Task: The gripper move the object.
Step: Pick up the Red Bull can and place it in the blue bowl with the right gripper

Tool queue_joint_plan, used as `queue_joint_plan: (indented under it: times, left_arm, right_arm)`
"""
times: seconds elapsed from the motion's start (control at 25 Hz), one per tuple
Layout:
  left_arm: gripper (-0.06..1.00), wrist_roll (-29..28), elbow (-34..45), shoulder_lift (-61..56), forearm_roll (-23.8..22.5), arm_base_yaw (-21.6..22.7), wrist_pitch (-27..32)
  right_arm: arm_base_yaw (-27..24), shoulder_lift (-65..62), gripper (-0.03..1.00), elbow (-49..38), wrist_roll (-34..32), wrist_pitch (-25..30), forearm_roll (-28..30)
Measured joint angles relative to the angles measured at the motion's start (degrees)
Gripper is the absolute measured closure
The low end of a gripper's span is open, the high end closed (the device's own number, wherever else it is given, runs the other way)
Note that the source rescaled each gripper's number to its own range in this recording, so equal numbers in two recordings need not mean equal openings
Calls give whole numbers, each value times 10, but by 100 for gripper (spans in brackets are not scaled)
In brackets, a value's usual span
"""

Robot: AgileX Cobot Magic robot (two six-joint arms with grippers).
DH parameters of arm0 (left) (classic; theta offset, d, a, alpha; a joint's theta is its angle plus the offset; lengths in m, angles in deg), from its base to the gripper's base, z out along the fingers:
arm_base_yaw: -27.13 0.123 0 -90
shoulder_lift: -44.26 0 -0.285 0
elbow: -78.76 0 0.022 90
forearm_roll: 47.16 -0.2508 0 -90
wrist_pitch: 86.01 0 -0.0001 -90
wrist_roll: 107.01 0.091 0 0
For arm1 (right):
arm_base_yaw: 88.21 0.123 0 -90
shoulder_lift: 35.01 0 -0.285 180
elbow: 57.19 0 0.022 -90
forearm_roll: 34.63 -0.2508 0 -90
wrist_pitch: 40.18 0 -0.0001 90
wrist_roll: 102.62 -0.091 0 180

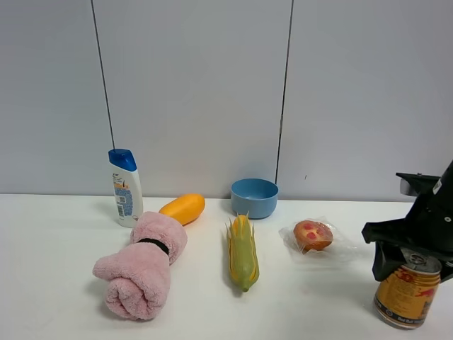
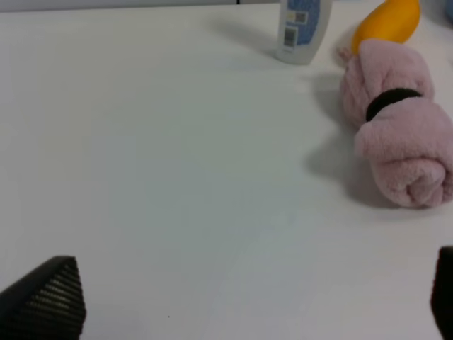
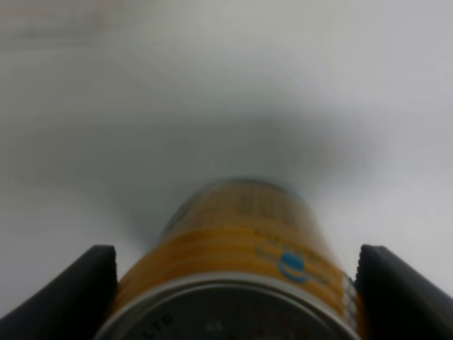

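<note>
The gold-yellow can [image 1: 405, 297] with red markings and a silver top stands slightly tilted at the front right of the white table. My right gripper [image 1: 413, 263] comes down over its top, with one black finger on each side. In the right wrist view the can [image 3: 241, 234] fills the gap between the two fingers [image 3: 71, 297] and both press its sides. My left gripper [image 2: 244, 304] is open and empty over bare table. It is out of the exterior view.
A pink rolled towel [image 1: 141, 265], a shampoo bottle [image 1: 125, 188] and an orange mango [image 1: 182, 208] are at the left. A corn cob [image 1: 242, 251] and a blue bowl [image 1: 254, 197] are in the middle. A wrapped bun [image 1: 313, 235] lies left of the can.
</note>
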Motion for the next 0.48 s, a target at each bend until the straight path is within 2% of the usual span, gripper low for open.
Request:
queue_joint_plan:
  times: [0.12,0.32,0.48]
  left_arm:
    - [-6,0,0,0,0,0,0]
    - [-6,0,0,0,0,0,0]
    - [-6,0,0,0,0,0,0]
  right_arm:
    - [0,-55,97,5,1,37,0]
    - [0,-139,97,51,27,135,-1]
    - [0,-163,97,109,75,155,-1]
